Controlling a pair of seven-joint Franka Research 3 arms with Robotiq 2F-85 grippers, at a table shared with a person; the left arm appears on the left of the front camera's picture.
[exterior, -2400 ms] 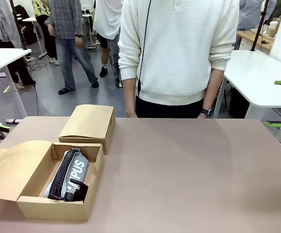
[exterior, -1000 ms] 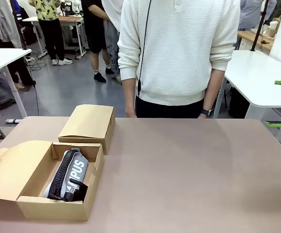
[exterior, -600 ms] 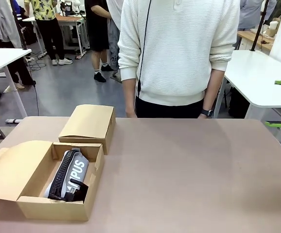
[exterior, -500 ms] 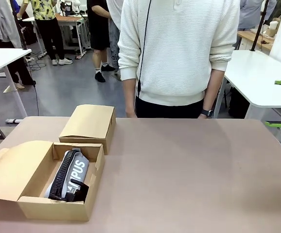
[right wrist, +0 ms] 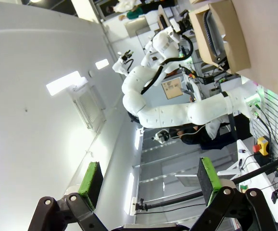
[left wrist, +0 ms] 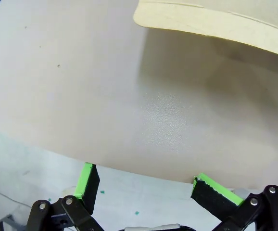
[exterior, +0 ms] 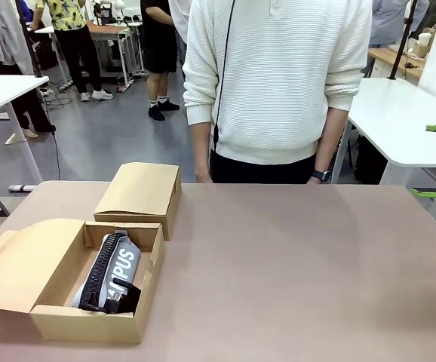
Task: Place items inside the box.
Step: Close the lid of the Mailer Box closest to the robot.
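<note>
The box (exterior: 90, 323), tan cardboard, stands open at the table's near left with its flap lid (exterior: 22, 264) laid out to the left. Inside it lies the grey "CAMPUS" pouch (exterior: 120, 262), with its black strap (exterior: 125, 296) at its near end. My left gripper (left wrist: 148, 185) is open and holds nothing; it hangs past the table's edge, with the flap lid (left wrist: 216, 21) ahead of it. At the table's far right edge my right gripper (exterior: 429, 161) is open and holds nothing. In the right wrist view the right gripper (right wrist: 148, 178) looks across at the box (right wrist: 225, 38).
A narrower closed cardboard box (exterior: 139, 192) stands just behind the open one. A person in a white sweater (exterior: 274, 83) stands at the table's far side, arms hanging down. White tables (exterior: 399, 113) stand behind, and other people walk in the background.
My left gripper, at the picture's left edge earlier, has drawn back out of the front view. Both boxes sit very slightly further right. The right gripper has not moved.
</note>
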